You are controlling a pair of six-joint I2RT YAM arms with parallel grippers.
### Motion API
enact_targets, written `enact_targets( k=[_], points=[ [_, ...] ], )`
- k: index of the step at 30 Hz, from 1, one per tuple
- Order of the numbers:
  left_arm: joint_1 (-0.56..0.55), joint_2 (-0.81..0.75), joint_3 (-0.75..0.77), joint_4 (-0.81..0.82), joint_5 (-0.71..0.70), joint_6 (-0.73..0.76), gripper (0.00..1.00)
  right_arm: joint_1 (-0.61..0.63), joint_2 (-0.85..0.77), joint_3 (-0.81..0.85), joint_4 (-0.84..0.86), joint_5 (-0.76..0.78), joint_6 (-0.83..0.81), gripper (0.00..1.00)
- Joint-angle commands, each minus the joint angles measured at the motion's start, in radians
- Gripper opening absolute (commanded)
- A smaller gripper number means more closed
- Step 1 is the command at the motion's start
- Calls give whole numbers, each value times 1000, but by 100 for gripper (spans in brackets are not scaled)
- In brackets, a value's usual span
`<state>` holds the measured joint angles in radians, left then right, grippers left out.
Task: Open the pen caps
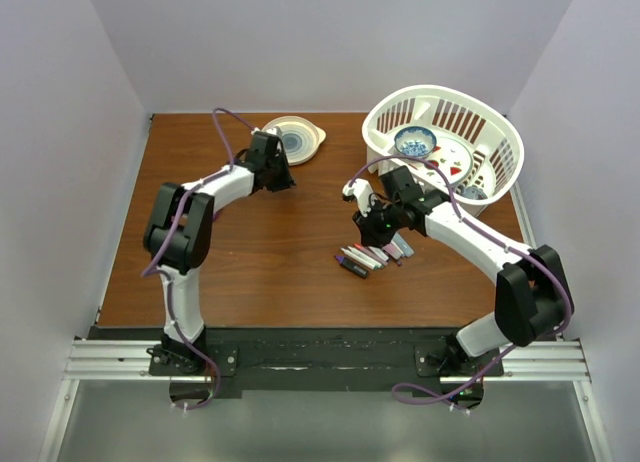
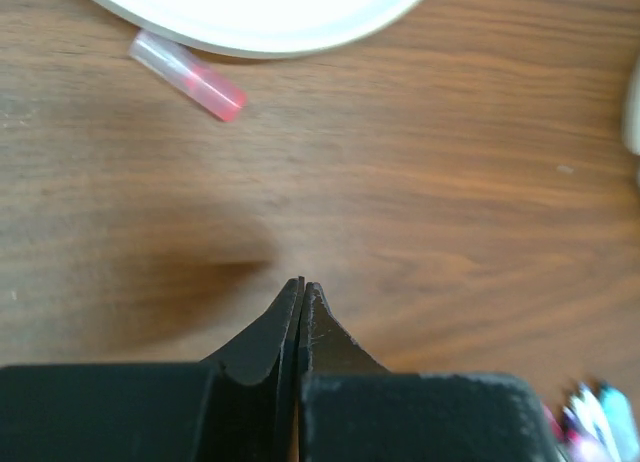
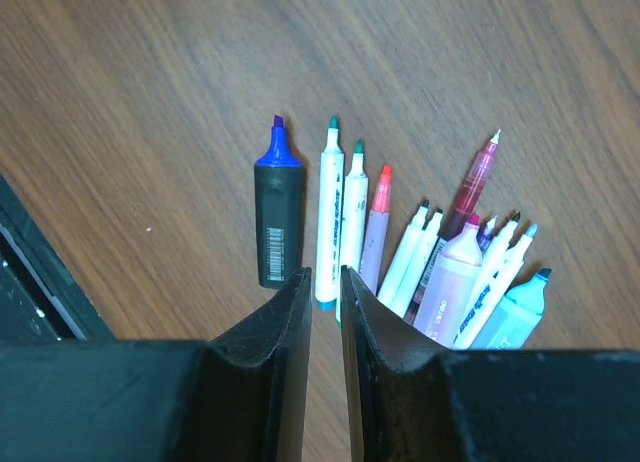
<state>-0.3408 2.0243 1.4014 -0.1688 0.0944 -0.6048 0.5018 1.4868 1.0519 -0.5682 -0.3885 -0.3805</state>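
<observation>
One pen cap, clear with a pink end, lies on the wood just beside the rim of a white dish. My left gripper hovers short of it, shut on nothing. Several uncapped pens lie side by side, tips bare, among them a black highlighter with a blue tip. My right gripper hangs over their back ends. Its jaws stand a narrow gap apart with nothing between them. No other pen caps show.
A white slatted basket stands at the back right and holds a blue-patterned bowl and other dishes. The pale dish sits at the back centre. The table's wooden top ends at white walls.
</observation>
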Motion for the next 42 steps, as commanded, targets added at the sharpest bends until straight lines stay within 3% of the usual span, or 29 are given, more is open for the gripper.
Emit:
enact_targets(
  k=[1, 11, 25, 34, 42],
  points=[
    [6, 83, 123, -67, -59, 7, 0, -5, -46, 33, -1, -35, -18, 21],
    [6, 230, 266, -51, -124, -101, 0, -5, -54, 33, -2, -52, -14, 21],
    [28, 382, 561, -172, -242, -130, 0, -8, -51, 34, -9, -66, -15, 21],
    [59, 381, 541, -186, -257, -125, 0, -12, -43, 34, -12, -70, -17, 21],
    [86, 229, 300, -95, -251, -119, 0, -14, -42, 34, -10, -75, -17, 21]
  ],
)
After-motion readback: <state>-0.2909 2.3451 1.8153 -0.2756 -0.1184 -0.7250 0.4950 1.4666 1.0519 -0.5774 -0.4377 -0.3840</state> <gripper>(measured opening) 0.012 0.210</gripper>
